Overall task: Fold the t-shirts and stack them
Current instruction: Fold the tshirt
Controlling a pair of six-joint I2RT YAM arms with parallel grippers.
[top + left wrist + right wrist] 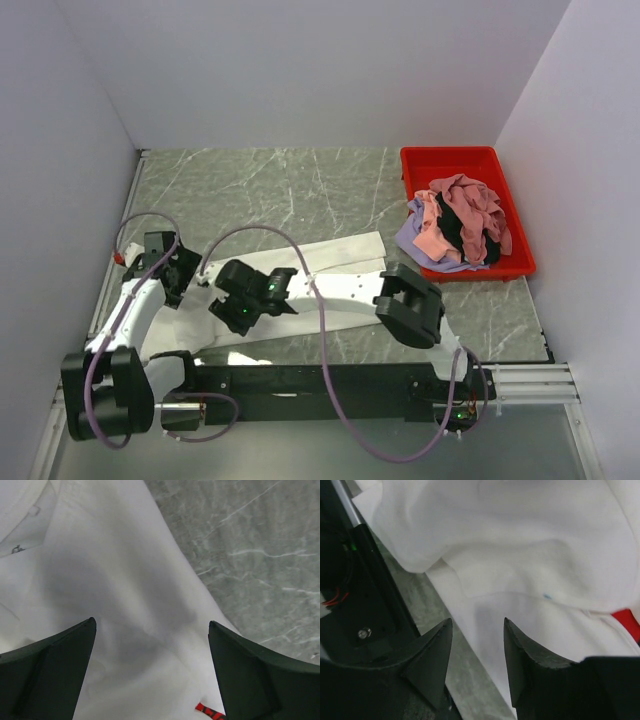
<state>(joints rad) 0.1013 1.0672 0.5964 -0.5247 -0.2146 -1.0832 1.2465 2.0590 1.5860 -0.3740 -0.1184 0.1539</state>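
White tee [345, 255] spread on table [250, 190], L gripper [151, 621] wide open, empty, R gripper [478, 621] part-open, empty

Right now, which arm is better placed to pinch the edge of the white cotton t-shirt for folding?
Right, probably. The right claw hangs, jaws partly apart, directly over the near edge of the white cotton t-shirt. The left claw stands wide open over flat cloth.

No text is legible; the white t-shirt [125, 605] shows only a red print [209, 711] sliver.
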